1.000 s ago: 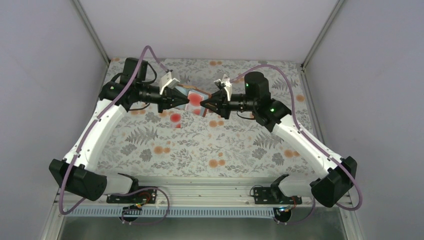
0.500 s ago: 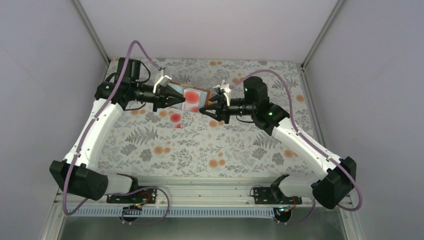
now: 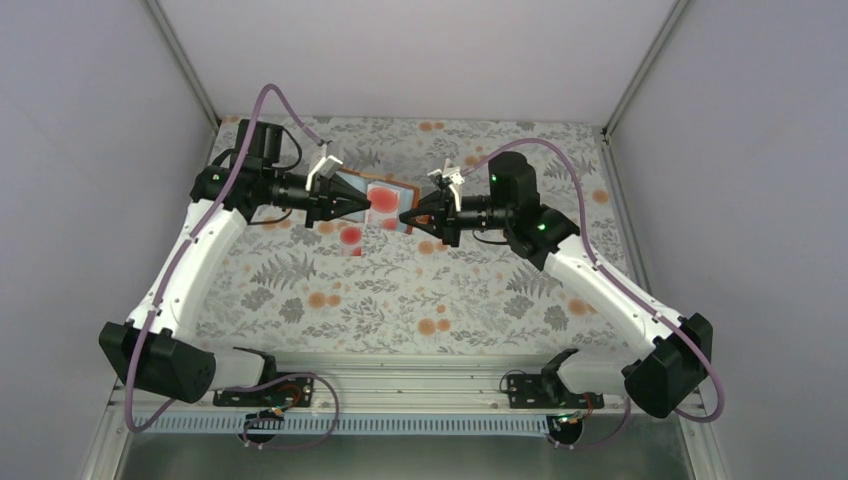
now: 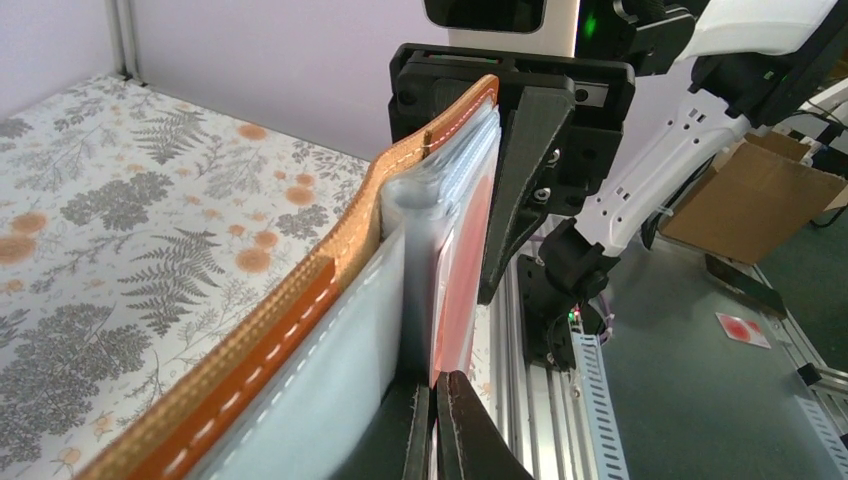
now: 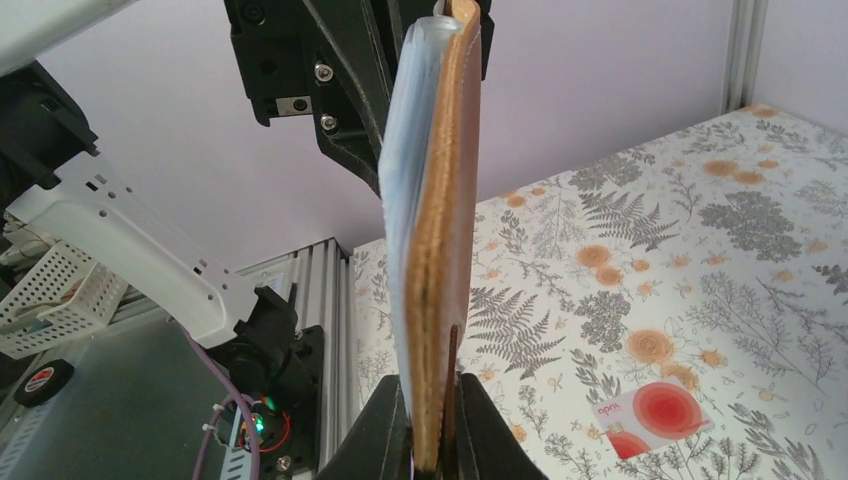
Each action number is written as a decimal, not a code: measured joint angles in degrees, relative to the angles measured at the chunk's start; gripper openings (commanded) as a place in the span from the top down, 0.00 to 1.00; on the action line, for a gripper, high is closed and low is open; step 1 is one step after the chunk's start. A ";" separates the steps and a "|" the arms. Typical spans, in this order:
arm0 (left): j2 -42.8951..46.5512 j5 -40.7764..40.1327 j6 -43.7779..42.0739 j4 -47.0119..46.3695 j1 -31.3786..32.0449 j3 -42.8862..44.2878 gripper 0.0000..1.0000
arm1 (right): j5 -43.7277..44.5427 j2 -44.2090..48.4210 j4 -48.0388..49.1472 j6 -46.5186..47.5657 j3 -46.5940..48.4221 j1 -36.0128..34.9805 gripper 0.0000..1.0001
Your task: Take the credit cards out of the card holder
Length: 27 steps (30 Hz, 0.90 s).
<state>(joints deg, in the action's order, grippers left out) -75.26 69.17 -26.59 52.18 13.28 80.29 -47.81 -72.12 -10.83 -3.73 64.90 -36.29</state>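
The brown leather card holder (image 3: 385,192) hangs in the air between my two grippers, its grey-blue sleeves fanned open. My left gripper (image 3: 366,203) is shut on the edge of a red card (image 4: 462,270) that sits in a clear sleeve; its jaws (image 4: 433,400) pinch just that thin edge. My right gripper (image 3: 403,215) is shut on the opposite edge of the holder (image 5: 450,200), its jaws (image 5: 432,440) around the leather cover. A pale card with red round blotches (image 3: 350,237) lies flat on the table below, also in the right wrist view (image 5: 655,415).
The table is covered by a floral cloth (image 3: 400,290). Grey walls close in the back and sides. An aluminium rail (image 3: 400,385) with both arm bases runs along the near edge.
The left gripper drew back slightly to the left and the holder stayed open between the grippers. Its brown edge still shows from above. The pale card has not moved.
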 measured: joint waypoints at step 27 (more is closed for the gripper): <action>-0.39 -1.68 -2.21 2.82 -1.36 0.50 0.98 | -0.66 -0.02 -1.38 1.33 -0.52 1.64 0.96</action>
<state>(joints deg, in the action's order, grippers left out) -75.66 67.48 -28.80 55.00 11.92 80.79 -48.47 -72.14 -12.21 -2.39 64.38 -34.65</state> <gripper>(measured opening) 0.027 0.077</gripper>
